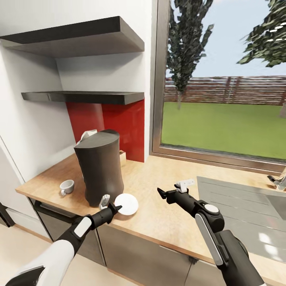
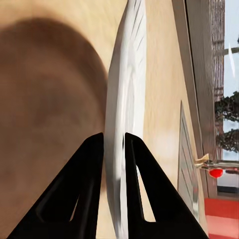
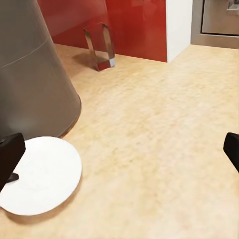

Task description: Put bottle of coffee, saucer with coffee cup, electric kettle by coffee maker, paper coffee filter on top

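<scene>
The dark grey coffee maker (image 1: 98, 167) stands on the wooden countertop (image 1: 159, 178). A white saucer (image 1: 127, 203) lies just right of its base, near the counter's front edge. My left gripper (image 1: 115, 207) is shut on the saucer's near rim. In the left wrist view the saucer (image 2: 127, 99) is edge-on, between the two black fingers (image 2: 92, 189). A small white coffee cup (image 1: 66, 186) sits left of the coffee maker. My right gripper (image 1: 169, 190) hovers open and holds nothing, right of the saucer (image 3: 42, 174) and coffee maker (image 3: 30, 74).
Two dark shelves (image 1: 83, 96) hang on the wall above the coffee maker. A white object (image 1: 89, 134) peeks out behind the machine. A small holder (image 3: 102, 47) stands by the red backsplash. A steel sink (image 1: 238, 202) and faucet (image 1: 280, 180) lie at the right, under the window.
</scene>
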